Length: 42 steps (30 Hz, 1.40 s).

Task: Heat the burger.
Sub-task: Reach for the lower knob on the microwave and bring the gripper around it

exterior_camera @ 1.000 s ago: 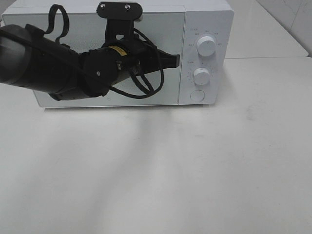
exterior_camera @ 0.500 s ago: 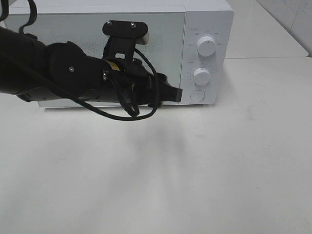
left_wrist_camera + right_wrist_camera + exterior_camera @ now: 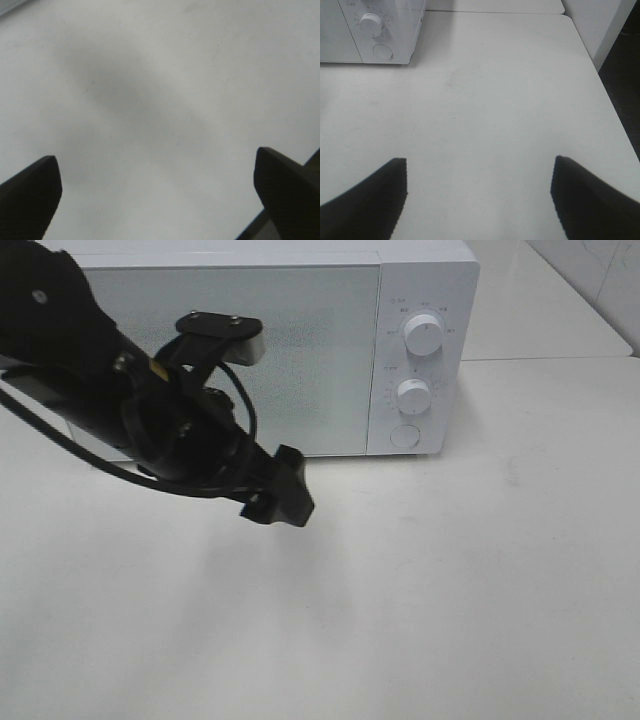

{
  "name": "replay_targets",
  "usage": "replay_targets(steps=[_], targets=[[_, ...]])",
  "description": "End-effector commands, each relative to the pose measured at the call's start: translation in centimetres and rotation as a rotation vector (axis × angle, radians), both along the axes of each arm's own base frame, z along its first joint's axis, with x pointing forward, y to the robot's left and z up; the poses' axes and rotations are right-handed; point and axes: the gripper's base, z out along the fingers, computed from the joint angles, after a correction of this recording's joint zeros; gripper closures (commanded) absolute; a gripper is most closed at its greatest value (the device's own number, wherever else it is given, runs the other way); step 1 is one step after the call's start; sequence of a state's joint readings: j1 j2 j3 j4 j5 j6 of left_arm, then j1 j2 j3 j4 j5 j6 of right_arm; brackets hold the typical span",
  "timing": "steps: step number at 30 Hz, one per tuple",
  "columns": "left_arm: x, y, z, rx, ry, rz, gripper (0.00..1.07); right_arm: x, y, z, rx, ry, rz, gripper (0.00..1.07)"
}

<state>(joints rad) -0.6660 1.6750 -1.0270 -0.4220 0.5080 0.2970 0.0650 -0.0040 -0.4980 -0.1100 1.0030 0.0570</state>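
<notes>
White table (image 3: 450, 590) fills most of the exterior high view, with a white microwave (image 3: 300, 350) standing at the upper middle of the frame, its frosted door shut. On the panel at the microwave's right side sit an upper knob (image 3: 424, 335), a lower knob (image 3: 413, 396) and a round button (image 3: 404, 436) beneath them. The black left arm reaches in from the upper left of the frame and slants down in front of the door. The left claw (image 3: 285, 495) hangs over the bare table just in front of the microwave's lower edge and casts a soft shadow below it. In the left wrist view the left claw (image 3: 157, 192) stands wide open, its two dark fingers (image 3: 30, 195) far apart with only table surface between them, gripping and touching nothing. The right claw (image 3: 477, 197) is also spread open over bare table and holds nothing; its view takes in the microwave's corner (image 3: 385, 25) farther off. No view shows the burger, so its place cannot be told.
</notes>
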Motion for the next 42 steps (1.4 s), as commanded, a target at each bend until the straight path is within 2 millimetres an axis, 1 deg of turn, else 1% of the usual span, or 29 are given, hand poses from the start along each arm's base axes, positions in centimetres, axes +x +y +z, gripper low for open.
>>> replay_targets(steps=[1, 2, 4, 6, 7, 8, 9, 11, 12, 13, 14, 15, 16, 17, 18, 19, 21, 22, 25, 29, 31, 33, 34, 36, 37, 38, 39, 41, 42], targets=[[-0.4, 3.1, 1.4, 0.049, 0.127, 0.012, 0.06, -0.4, 0.0, 0.0, 0.001, -0.031, -0.009, 0.31], [-0.3, 4.7, 1.8, 0.057, 0.18, 0.041, 0.06, -0.4, 0.0, 0.0, 0.001, -0.031, -0.009, 0.31], [-0.2, 5.5, 2.0, 0.061, 0.21, 0.056, 0.06, -0.4, 0.0, 0.0, 0.001, -0.031, -0.009, 0.31], [-0.2, 7.8, 2.7, 0.073, 0.285, 0.109, 0.06, -0.4, 0.0, 0.0, 0.001, -0.031, -0.009, 0.31], [-0.2, 7.8, 2.7, 0.073, 0.285, 0.109, 0.06, -0.4, 0.0, 0.0, 0.001, -0.031, -0.009, 0.31], [-0.1, 9.3, 3.1, 0.081, 0.319, 0.138, 0.06, -0.4, 0.0, 0.0, 0.001, -0.031, -0.009, 0.31], [-0.1, 9.3, 3.1, 0.081, 0.319, 0.138, 0.06, -0.4, 0.0, 0.0, 0.001, -0.031, -0.009, 0.31], [-0.1, 11.7, 3.9, 0.088, 0.338, 0.195, 0.06, -0.4, 0.0, 0.0, 0.001, -0.031, -0.009, 0.31], [-0.1, 11.7, 3.9, 0.088, 0.338, 0.195, 0.06, -0.4, 0.0, 0.0, 0.001, -0.031, -0.009, 0.31], [-0.1, 12.6, 4.3, 0.088, 0.334, 0.225, 0.06, -0.4, 0.0, 0.0, 0.001, -0.031, -0.009, 0.31], [-0.1, 14.3, 5.0, 0.095, 0.326, 0.288, 0.06, -0.4, 0.0, 0.0, 0.001, -0.031, -0.009, 0.31], [-0.1, 14.3, 5.0, 0.095, 0.326, 0.288, 0.06, -0.4, 0.0, 0.0, 0.001, -0.031, -0.009, 0.31], [-0.2, 15.0, 5.4, 0.1, 0.32, 0.312, 0.06, -0.4, 0.0, 0.0, 0.0, -0.031, -0.009, 0.31], [-0.4, 16.7, 6.0, 0.112, 0.314, 0.379, 0.06, -0.4, 0.0, 0.0, 0.0, -0.031, -0.009, 0.31], [-0.4, 16.7, 6.0, 0.112, 0.314, 0.379, 0.06, -0.4, 0.0, 0.0, 0.0, -0.031, -0.009, 0.31], [-0.8, 18.3, 6.7, 0.119, 0.312, 0.462, 0.06, -0.4, 0.0, 0.0, 0.0, -0.031, -0.009, 0.31], [-1.0, 19.0, 6.9, 0.124, 0.308, 0.496, 0.06, -0.4, 0.0, 0.0, 0.0, -0.031, -0.009, 0.31], [-1.5, 20.0, 7.8, 0.128, 0.287, 0.552, 0.06, -0.4, 0.0, 0.0, 0.0, -0.031, -0.009, 0.31], [-2.6, 20.7, 8.8, 0.147, 0.247, 0.6, 0.06, -0.4, 0.0, 0.0, 0.001, -0.031, -0.009, 0.31], [-4.0, 21.1, 9.1, 0.167, 0.211, 0.622, 0.06, -0.4, 0.0, 0.0, 0.001, -0.031, -0.009, 0.31], [-5.9, 21.2, 8.8, 0.169, 0.178, 0.63, 0.06, -0.4, 0.0, 0.0, 0.001, -0.031, -0.009, 0.31], [-6.4, 21.2, 8.6, 0.167, 0.176, 0.631, 0.06, -0.4, 0.0, 0.0, 0.001, -0.031, -0.009, 0.31], [-7.7, 21.2, 8.4, 0.162, 0.156, 0.633, 0.06, -0.4, 0.0, 0.0, 0.001, -0.031, -0.009, 0.31], [-8.3, 21.2, 8.2, 0.162, 0.156, 0.634, 0.06, -0.4, 0.0, 0.0, 0.001, -0.031, -0.009, 0.31], [-9.6, 21.2, 8.0, 0.158, 0.136, 0.635, 0.06, -0.4, 0.0, 0.0, 0.001, -0.031, -0.009, 0.31], [-9.6, 21.2, 8.0, 0.158, 0.136, 0.635, 0.06, -0.4, 0.0, 0.0, 0.001, -0.031, -0.009, 0.31], [-10.9, 21.3, 7.8, 0.159, 0.115, 0.636, 0.06, -0.4, 0.0, 0.0, 0.001, -0.031, -0.009, 0.31], [-11.4, 21.3, 7.6, 0.159, 0.11, 0.636, 0.06, -0.4, 0.0, 0.0, 0.001, -0.031, -0.009, 0.31], [-12.5, 21.3, 7.4, 0.153, 0.086, 0.639, 0.06, -0.4, 0.0, 0.0, 0.001, -0.031, -0.009, 0.31]])
